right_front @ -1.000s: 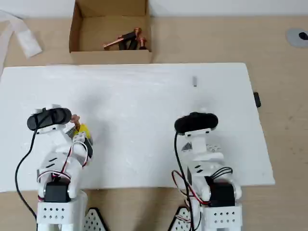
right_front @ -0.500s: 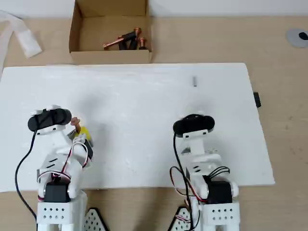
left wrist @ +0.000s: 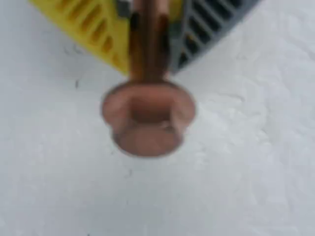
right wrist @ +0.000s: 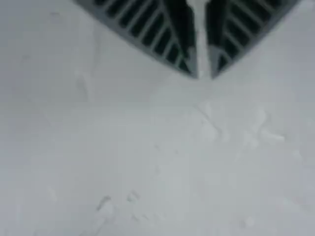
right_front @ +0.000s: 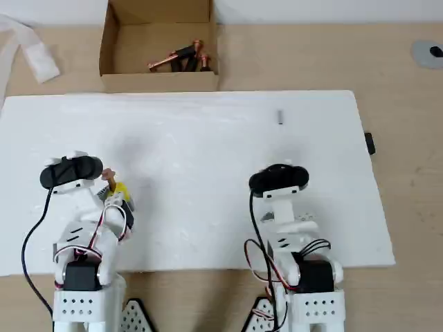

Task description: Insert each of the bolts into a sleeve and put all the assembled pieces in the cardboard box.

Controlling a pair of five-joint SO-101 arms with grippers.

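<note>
White foam board [right_front: 208,159] covers the near part of the wooden table [right_front: 408,104], and both arms stand at its near edge. The left gripper [left wrist: 150,66] is clenched on a copper bolt [left wrist: 147,120]. The shaft is pinched between the yellow and grey fingers, and the flanged head sticks out past their tips, just over the board. Seen from above, the bolt sits near the board's left side, with a long stretch of board between it and the far edge. The right gripper [right wrist: 201,69] grasps nothing, its grey fingers drawn together to a thin slit over the board. A small grey piece [right_front: 280,117] lies well ahead of it, near the far edge. Just past that edge, toward the left, the cardboard box [right_front: 109,48] stands open, with assembled bolts [right_front: 181,57] bunched in its near right corner.
</note>
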